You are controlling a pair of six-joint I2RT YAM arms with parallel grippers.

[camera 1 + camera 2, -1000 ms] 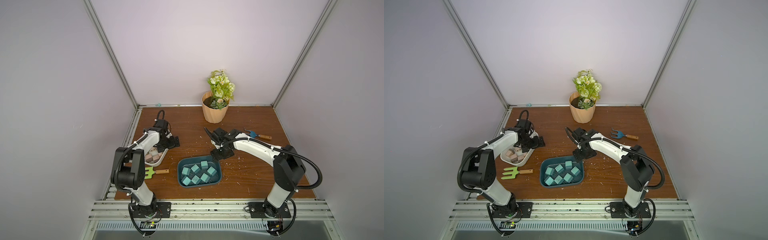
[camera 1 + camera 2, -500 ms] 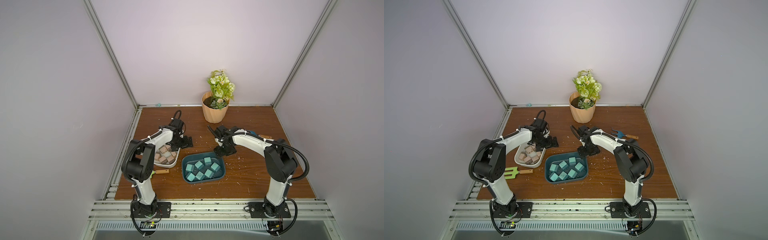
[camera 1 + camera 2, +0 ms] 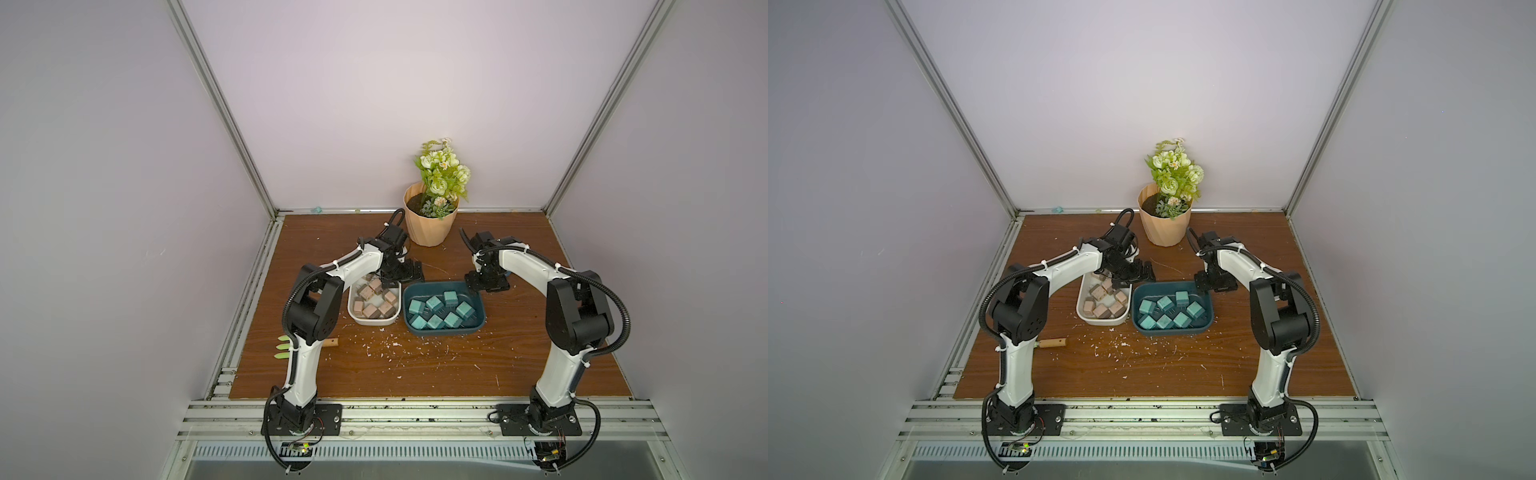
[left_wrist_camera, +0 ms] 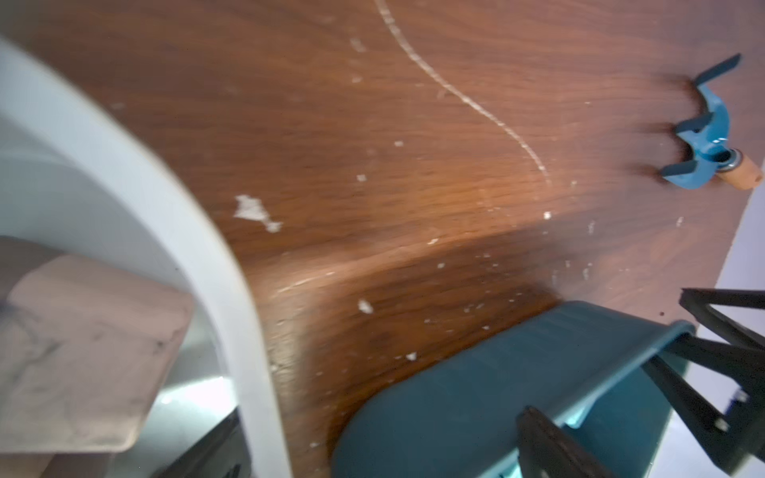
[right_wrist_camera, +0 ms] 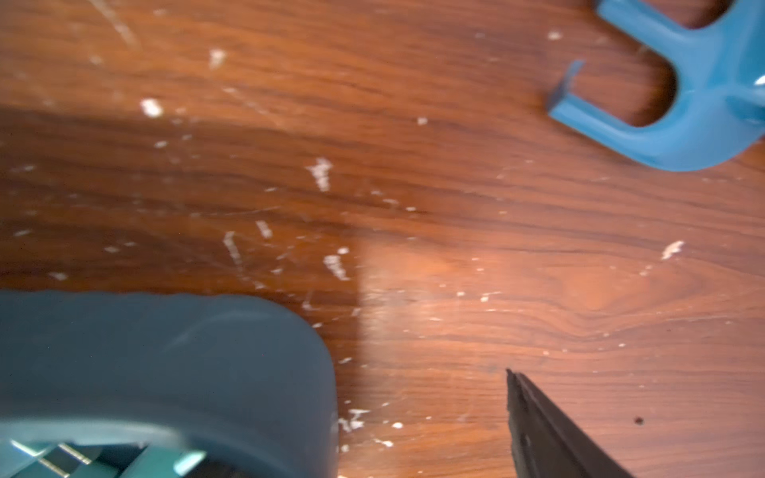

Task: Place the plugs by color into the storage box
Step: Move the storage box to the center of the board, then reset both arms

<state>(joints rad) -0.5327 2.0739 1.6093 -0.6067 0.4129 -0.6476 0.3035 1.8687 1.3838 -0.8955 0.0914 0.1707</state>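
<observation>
Top views look down over the whole table (image 3: 415, 374); both close wrist cameras share the teal tray (image 4: 455, 393).

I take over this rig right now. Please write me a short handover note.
Left end effector: open, at the white tray's far end.
Right end effector: open, astride the teal tray's far corner wall.
Done: beige plugs lie in the white tray, teal plugs in the teal tray; no loose plug in view.
To do: probably only to retract both end effectors.
</observation>
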